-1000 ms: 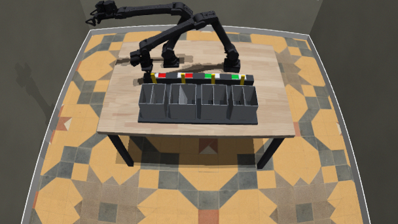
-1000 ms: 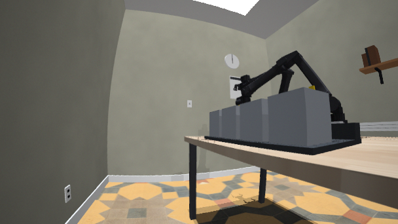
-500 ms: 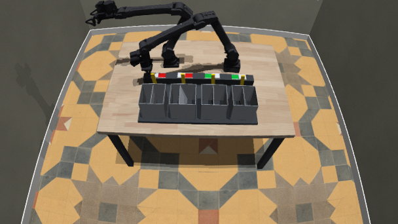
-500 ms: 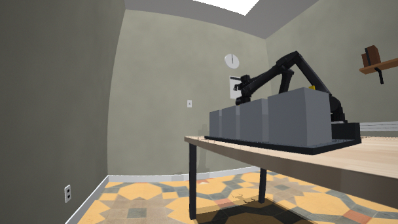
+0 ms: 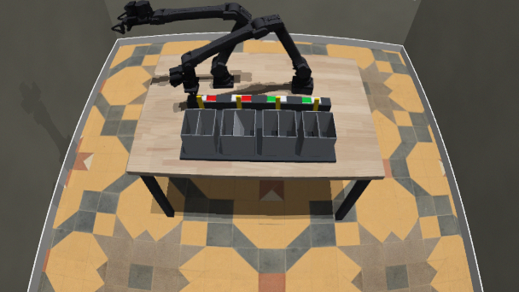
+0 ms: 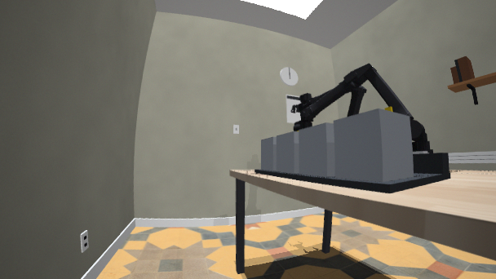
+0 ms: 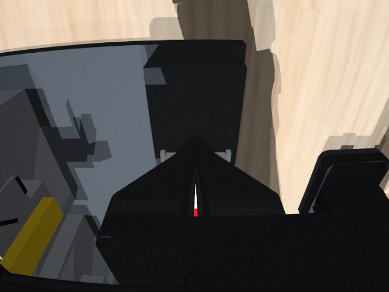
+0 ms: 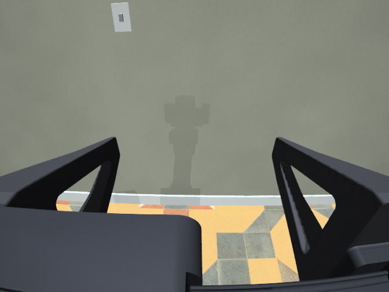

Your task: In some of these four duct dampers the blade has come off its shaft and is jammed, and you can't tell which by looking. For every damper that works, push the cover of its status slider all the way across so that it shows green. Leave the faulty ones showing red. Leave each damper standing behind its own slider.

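Top view: four grey dampers stand side by side on a dark base on the wooden table (image 5: 158, 149) (image 6: 461, 204) (image 7: 333, 78), directly nearer than the black slider housing (image 5: 256, 105) (image 6: 433, 164) (image 7: 194, 103). From left to right they are the first damper (image 5: 199, 145) (image 6: 267, 155) (image 7: 15, 126), second damper (image 5: 238, 145) (image 6: 285, 152), third damper (image 5: 278, 145) (image 6: 313, 151) and fourth damper (image 5: 317, 146) (image 6: 359, 147). A yellow lever stands at the far side of each. The first status window (image 5: 211, 98) and second status window (image 5: 246, 98) show red; the third status window (image 5: 271, 99) and fourth status window (image 5: 306, 100) show green. The left gripper (image 5: 192, 91) (image 7: 195, 145) points down at the left end of the slider housing, its fingers pressed together with nothing between them. In the left wrist view, a pale slider cover (image 7: 169, 156) shows on both sides of the fingertips; whether they touch it I cannot tell. The right gripper (image 5: 116, 24) (image 6: 294, 108) (image 8: 195, 146) hangs at far left, well apart from the dampers, its fingers spread wide and holding nothing.
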Robot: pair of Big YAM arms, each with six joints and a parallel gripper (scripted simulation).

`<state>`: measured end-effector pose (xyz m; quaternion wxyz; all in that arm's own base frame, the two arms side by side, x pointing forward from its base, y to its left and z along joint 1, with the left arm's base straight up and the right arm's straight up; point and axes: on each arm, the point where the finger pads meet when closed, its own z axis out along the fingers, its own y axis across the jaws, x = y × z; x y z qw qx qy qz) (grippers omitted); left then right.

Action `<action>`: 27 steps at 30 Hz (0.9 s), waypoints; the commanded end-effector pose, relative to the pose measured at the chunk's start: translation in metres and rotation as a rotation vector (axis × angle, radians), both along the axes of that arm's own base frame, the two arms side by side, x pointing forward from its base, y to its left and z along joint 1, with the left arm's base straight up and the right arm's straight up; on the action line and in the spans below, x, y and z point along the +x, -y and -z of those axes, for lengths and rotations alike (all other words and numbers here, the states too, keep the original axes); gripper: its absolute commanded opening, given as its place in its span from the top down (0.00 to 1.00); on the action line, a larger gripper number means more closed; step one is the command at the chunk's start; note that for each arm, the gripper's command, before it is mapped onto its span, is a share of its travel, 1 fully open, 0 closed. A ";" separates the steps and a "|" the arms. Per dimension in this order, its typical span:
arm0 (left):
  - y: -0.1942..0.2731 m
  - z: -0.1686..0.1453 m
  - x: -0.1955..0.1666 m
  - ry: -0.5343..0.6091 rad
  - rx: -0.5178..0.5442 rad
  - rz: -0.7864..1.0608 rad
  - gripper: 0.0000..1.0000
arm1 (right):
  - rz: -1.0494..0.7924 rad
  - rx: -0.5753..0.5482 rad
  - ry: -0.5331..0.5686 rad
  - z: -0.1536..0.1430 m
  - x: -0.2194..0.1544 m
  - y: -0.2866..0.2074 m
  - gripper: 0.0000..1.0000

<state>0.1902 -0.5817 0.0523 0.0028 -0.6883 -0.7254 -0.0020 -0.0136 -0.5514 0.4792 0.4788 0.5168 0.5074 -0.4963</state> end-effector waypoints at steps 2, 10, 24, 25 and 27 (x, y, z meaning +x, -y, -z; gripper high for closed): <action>0.009 0.000 -0.003 0.007 -0.022 -0.001 1.00 | 0.007 -0.049 0.007 -0.021 -0.005 -0.007 0.00; 0.008 0.003 -0.004 0.006 -0.020 -0.001 1.00 | 0.007 -0.049 0.007 -0.021 -0.005 -0.007 0.00; 0.009 0.006 -0.003 0.006 -0.020 -0.001 1.00 | 0.007 -0.049 0.007 -0.021 -0.005 -0.007 0.00; 0.009 0.006 -0.003 0.006 -0.020 -0.001 1.00 | 0.007 -0.049 0.007 -0.021 -0.005 -0.007 0.00; 0.009 0.006 -0.003 0.006 -0.020 -0.001 1.00 | 0.007 -0.049 0.007 -0.021 -0.005 -0.007 0.00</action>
